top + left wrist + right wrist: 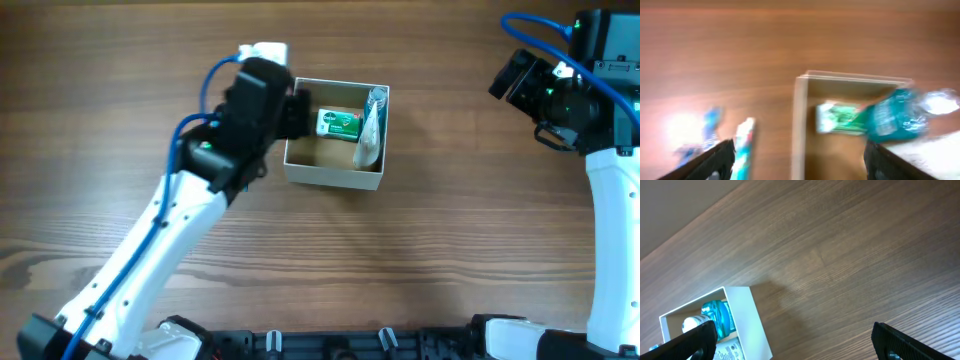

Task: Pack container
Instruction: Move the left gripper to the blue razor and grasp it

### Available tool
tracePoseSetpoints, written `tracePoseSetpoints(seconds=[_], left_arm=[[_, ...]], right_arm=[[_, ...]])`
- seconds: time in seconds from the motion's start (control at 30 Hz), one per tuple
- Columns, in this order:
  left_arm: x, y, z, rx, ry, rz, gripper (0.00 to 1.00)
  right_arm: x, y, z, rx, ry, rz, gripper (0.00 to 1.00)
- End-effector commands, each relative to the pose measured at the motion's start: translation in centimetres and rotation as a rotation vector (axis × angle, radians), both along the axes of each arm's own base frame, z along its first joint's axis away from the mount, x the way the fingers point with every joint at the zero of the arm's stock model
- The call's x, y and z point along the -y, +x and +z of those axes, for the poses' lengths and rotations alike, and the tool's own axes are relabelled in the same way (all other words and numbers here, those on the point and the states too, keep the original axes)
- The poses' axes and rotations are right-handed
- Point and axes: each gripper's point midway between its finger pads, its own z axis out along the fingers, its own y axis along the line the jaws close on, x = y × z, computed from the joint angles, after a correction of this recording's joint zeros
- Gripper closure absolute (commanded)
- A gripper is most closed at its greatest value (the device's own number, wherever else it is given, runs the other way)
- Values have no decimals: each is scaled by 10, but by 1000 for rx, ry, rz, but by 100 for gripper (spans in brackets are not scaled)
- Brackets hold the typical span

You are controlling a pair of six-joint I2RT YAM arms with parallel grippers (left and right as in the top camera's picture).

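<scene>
Overhead, green packet [339, 123] in container [332, 176], print unreadable

light: bright, even | left wrist view: motion-blurred | other views: sharp

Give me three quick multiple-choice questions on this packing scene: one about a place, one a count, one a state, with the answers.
1. Where is the green packet? A) inside the container B) outside it, to its left C) held by the right arm.
2. How many items lie in the container? A) one B) three C) four.
3. How do the fingers of the right gripper stand? A) wide apart, holding nothing B) shut on the packet C) shut on the container's wall.
Answers: 1 A, overhead it lies on the box floor beside the teal bottle. 2 B, packet, bottle and white pouch. 3 A, bare table shows between them.
</scene>
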Motion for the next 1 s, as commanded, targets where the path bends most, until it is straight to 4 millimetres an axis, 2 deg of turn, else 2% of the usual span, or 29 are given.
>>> tracePoseSetpoints(seconds=[0.0,0.03,0.13,0.3,0.37,0.5,0.6,0.73,0.87,0.97], left_arm=[[-73,-3,-42,-170,95,207,16],[-89,-7,-62,-261,75,251,17],[-118,-12,-99,-411,54,314,20],[-164,-15,-144,-557,94,386,17],[-173,-17,-160,-608,116,354,17],[-179,-27,-191,-722,148,260,21],[-183,-32,-205,-773,152,259,22],[-187,-29,-217,-780,150,265,23],[-175,-28,-230,-802,126,149,32],[-174,-28,-237,-816,127,136,44]], right_arm=[[0,3,-1,-2,5,-1,0],[0,3,-1,-2,5,-1,0],[0,3,-1,-2,5,-1,0],[0,3,-1,-2,5,-1,0],[0,3,-1,-2,5,-1,0],[0,3,-1,-2,5,0,0],[0,3,-1,-2,5,0,0],[0,3,-1,-2,5,-1,0],[0,3,-1,-2,5,-1,0],[0,3,-1,-2,5,-1,0]])
